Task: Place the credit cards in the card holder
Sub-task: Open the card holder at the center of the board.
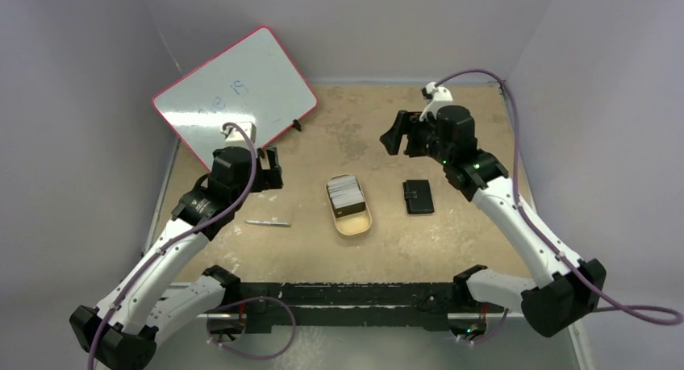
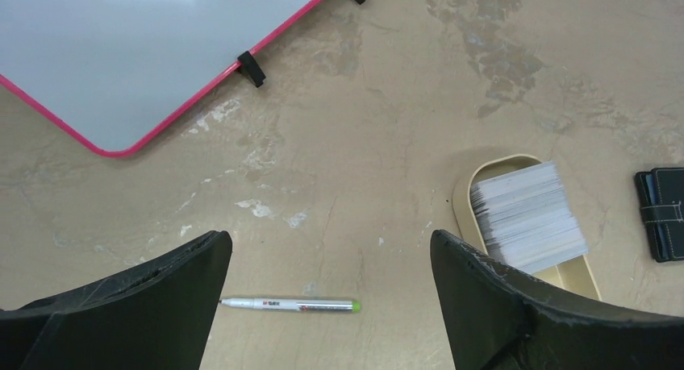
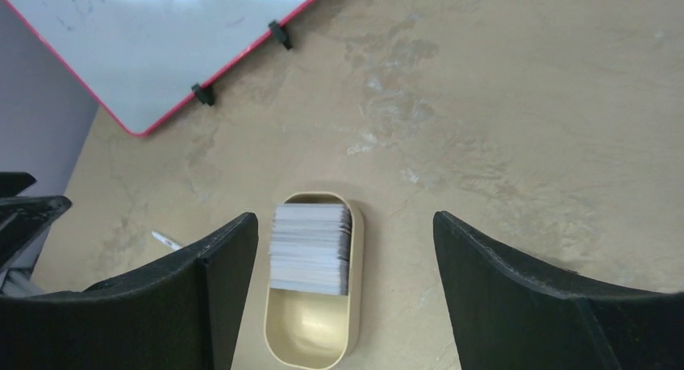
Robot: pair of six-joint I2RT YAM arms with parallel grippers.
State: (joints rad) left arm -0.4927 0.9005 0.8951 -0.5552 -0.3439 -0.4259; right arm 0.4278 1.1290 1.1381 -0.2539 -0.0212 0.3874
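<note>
Both arms are seen reaching forward from their bases, elbows bent. The left gripper [image 1: 271, 170] is poised just left of the tin [image 1: 353, 219], with its jaws spread wide and empty. The right gripper [image 1: 395, 135] is hung beyond the tin and to its right (wrist angled back toward it), its fingers [image 3: 202, 281] likewise parted wide, with nothing gripped.

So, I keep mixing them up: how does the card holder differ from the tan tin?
The card holder is black, rectangular and folded shut; the tin is tan, oval, open-topped and longer. The tin holds the credit cards at its far end; the card holder shows none. Both lie flat on the table.
</note>
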